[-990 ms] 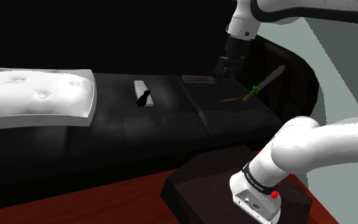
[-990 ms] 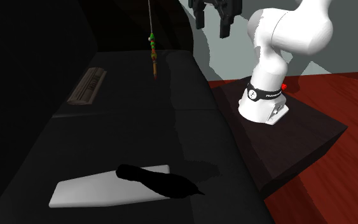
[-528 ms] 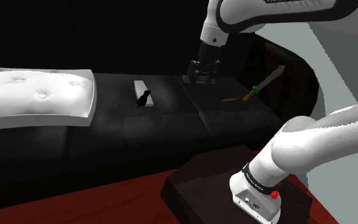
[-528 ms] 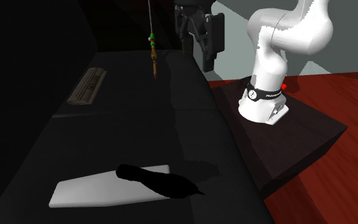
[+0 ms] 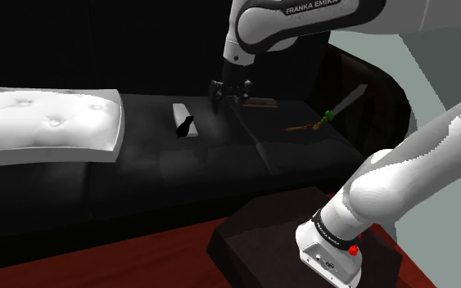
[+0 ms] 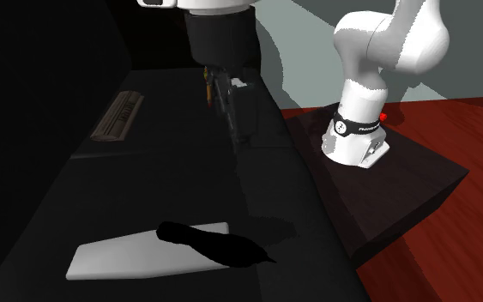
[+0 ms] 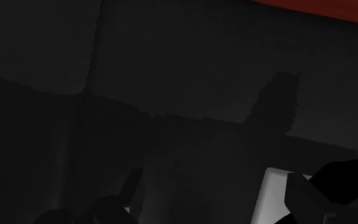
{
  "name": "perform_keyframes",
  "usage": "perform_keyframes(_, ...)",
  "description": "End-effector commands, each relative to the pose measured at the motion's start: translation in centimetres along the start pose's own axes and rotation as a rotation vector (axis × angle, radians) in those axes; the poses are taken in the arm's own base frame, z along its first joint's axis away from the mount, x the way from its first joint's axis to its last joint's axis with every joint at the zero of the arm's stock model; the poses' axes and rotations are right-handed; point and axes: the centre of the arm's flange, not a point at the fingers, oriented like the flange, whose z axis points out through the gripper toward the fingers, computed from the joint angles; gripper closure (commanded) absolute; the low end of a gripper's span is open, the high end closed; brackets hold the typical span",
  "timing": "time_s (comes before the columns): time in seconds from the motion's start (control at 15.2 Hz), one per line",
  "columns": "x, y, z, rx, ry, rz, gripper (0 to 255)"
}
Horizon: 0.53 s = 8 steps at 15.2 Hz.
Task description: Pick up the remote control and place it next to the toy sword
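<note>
Tool (image 5: 223, 100) hangs above the dark sofa (image 5: 138, 168) seat, fingers apart and gripping nothing (the gloom hides much). Remote control (image 5: 258, 101) lies flat near the backrest, between the tool and the toy sword (image 5: 339, 106), well apart from the sword.

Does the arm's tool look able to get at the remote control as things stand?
Probably yes. The remote control lies flat and uncovered on the sofa seat by the backrest, and the tool hangs above the seat close beside it, with nothing between them.
</note>
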Motion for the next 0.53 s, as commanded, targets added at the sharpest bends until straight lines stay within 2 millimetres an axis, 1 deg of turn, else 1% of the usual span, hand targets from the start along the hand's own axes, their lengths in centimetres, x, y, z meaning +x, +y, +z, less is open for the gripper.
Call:
perform_keyframes(0.0,2.0,-1.6,0.9,0.001,0.008,0.028,0)
perform_keyframes(0.46,9.1,-6.0,4.1,0.000,0.032,0.121,0)
